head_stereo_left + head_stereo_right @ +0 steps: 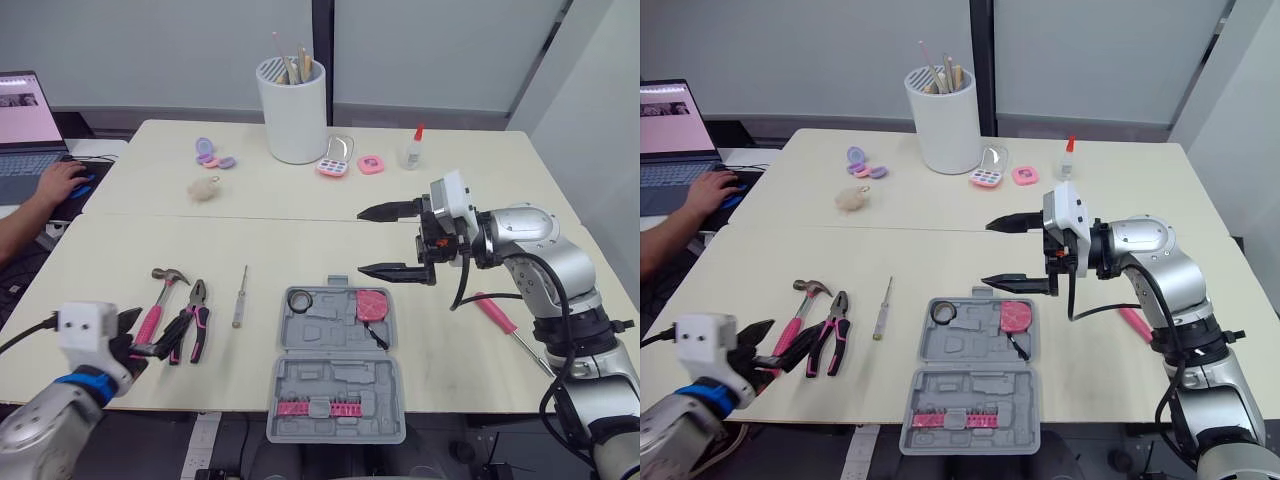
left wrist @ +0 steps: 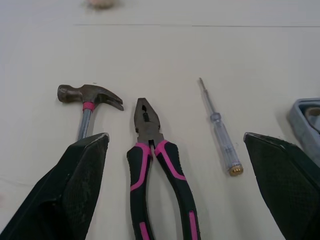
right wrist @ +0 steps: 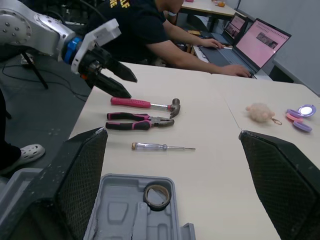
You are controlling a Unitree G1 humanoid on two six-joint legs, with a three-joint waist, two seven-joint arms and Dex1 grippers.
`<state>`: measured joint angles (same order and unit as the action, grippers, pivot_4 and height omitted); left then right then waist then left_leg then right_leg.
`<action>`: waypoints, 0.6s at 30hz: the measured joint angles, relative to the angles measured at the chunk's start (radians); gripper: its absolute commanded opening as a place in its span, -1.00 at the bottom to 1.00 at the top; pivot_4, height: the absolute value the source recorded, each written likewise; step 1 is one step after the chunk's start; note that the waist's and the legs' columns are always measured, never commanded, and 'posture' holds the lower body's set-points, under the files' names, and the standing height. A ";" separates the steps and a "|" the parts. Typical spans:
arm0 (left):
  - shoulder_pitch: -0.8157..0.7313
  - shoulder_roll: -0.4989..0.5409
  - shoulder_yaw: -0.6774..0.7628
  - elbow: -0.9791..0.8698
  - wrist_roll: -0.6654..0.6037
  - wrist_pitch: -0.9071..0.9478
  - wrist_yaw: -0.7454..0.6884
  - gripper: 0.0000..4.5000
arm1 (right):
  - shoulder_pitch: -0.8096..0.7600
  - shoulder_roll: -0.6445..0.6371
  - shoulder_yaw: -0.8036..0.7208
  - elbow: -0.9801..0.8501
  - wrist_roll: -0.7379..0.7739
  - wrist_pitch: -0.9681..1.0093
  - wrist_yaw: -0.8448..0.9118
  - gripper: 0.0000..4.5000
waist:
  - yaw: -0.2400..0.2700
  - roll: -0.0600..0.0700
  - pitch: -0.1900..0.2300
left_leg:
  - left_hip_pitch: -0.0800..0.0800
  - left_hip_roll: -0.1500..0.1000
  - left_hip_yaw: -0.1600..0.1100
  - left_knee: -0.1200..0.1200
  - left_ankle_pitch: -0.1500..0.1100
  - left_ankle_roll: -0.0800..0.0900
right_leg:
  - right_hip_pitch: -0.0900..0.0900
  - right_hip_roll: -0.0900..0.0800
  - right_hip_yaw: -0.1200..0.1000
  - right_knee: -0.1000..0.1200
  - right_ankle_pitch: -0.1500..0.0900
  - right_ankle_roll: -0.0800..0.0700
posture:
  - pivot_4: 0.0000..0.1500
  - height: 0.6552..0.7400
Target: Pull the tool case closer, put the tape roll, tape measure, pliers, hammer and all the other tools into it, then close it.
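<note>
My left gripper is spread wide and holds nothing; it sits low over the near left part of the table, at the handle ends of the hammer and the pliers; in my left wrist view the pliers lie between my two fingers, and one finger covers part of the hammer's handle; I cannot tell whether it touches the handle; the hammer and pliers lie side by side, heads pointing away from me, and the slim clear screwdriver lies apart from them, between the pliers and the tool case

My right gripper is also wide open and empty; it is raised off the table just beyond the case's far right corner, fingers pointing towards my left

The case lies open and flat in front of me at the table's near edge; the tape roll sits in the left corner of its far half, and the pink tape measure in the right part of that same half; a row of pink bits fills the near half's front strip; a pink-handled screwdriver lies on the table to the right of the case, beneath my right forearm

At the far left, a person's hand rests by a laptop
</note>
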<state>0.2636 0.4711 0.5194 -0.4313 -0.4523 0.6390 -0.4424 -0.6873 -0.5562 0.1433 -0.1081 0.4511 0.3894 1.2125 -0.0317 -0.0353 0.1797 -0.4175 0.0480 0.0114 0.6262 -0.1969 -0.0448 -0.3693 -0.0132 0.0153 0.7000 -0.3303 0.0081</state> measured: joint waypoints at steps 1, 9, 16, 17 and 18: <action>-0.020 -0.008 -0.018 0.026 0.022 -0.008 0.022 1.00 | 0.000 -0.002 0.000 -0.005 0.000 0.004 -0.005 0.99 | 0.000 0.000 0.000 | 0.000 0.000 0.000 0.000 0.000 0.000 | 0.000 0.000 0.000 0.000 0.000 0.000 | 1.00 1.00; -0.117 -0.041 -0.105 0.157 0.106 -0.019 0.126 1.00 | 0.009 -0.026 -0.004 -0.048 0.002 0.029 -0.035 0.99 | 0.002 0.000 0.000 | 0.000 0.000 0.000 0.000 0.000 0.000 | 0.000 0.000 0.000 0.000 0.000 0.000 | 1.00 1.00; -0.171 -0.055 -0.153 0.225 0.124 -0.020 0.143 1.00 | 0.011 -0.040 -0.005 -0.069 0.003 0.049 -0.051 0.99 | 0.002 0.000 0.000 | 0.000 0.000 0.000 0.000 0.000 0.000 | 0.000 0.000 0.000 0.000 0.000 0.000 | 1.00 1.00; -0.176 -0.055 -0.157 0.236 0.125 -0.019 0.148 1.00 | 0.011 -0.042 -0.005 -0.070 0.003 0.050 -0.054 0.99 | 0.002 0.000 0.000 | 0.000 0.000 0.000 0.000 0.000 0.000 | 0.000 0.000 0.000 0.000 0.000 0.000 | 1.00 1.00; -0.181 -0.056 -0.161 0.249 0.128 -0.018 0.151 1.00 | 0.011 -0.043 -0.005 -0.070 0.004 0.053 -0.056 0.99 | 0.002 0.000 0.000 | 0.000 0.000 -0.001 0.000 0.000 0.000 | 0.000 0.000 0.000 0.000 0.000 0.000 | 1.00 1.00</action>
<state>0.0828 0.4156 0.3585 -0.1825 -0.3240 0.6214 -0.2915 -0.6766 -0.5989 0.1379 -0.1780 0.4547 0.4427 1.1570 -0.0300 -0.0354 0.1797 -0.4179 0.0476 0.0109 0.6262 -0.1969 -0.0448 -0.3691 -0.0134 0.0149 0.6999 -0.3301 0.0084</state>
